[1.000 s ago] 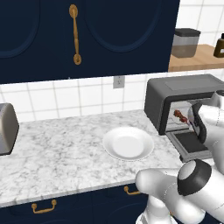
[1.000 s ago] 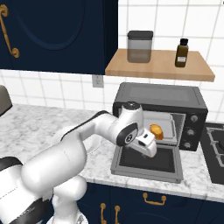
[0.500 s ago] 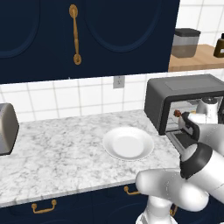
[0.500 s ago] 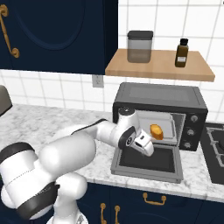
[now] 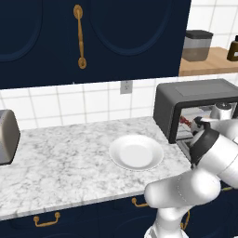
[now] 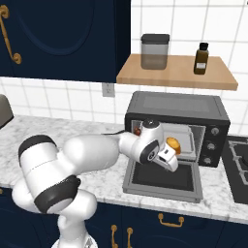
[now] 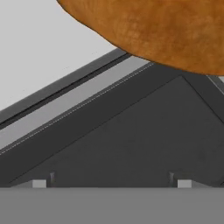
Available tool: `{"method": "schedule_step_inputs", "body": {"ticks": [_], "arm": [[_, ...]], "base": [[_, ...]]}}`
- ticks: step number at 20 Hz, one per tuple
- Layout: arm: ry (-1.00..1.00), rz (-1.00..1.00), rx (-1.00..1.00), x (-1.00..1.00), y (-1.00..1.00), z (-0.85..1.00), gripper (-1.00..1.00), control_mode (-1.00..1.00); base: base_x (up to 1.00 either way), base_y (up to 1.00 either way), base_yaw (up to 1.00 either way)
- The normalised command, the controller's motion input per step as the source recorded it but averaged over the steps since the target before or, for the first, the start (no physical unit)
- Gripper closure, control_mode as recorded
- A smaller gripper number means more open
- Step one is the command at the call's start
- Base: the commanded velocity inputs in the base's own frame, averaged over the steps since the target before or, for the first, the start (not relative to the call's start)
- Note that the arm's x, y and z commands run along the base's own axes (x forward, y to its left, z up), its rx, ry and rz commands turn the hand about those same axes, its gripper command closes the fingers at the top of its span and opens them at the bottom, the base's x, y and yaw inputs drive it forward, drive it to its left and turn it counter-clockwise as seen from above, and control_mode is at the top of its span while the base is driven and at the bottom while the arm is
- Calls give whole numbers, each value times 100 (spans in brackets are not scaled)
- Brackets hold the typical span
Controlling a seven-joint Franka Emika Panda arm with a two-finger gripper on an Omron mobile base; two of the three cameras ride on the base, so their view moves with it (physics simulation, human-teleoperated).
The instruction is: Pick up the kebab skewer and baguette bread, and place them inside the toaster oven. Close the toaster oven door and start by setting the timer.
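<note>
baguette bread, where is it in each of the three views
Left base view: I cannot make it out; the arm covers the toaster oven mouth.
Right base view: baguette bread right of centre, inside the oven mouth, just beyond the hand.
Hand view: across the top, close up.
Shared landmark: the lowered toaster oven door.

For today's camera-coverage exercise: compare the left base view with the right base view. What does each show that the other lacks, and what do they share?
Left base view alone: the white plate on the marble counter and the red-tipped kebab skewer inside the oven.

Right base view alone: the baguette bread in the oven mouth, the lowered toaster oven door, the control knobs and the stove edge.

Both: the toaster oven, the shelf's grey canister and brown bottle.
</note>
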Motion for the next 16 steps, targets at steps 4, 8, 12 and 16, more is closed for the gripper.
{"method": "schedule_step_inputs", "body": {"ticks": [4,8,12,16], "arm": [[-4,0,5,26,0,-4,-100,-100],[-2,0,2,27,0,0,-100,-100],[-3,0,1,17,0,0,-100,-100],[-3,0,0,22,0,0,-100,-100]], "base": [[0,0,0],[0,0,0],[0,0,0],[0,0,0]]}}
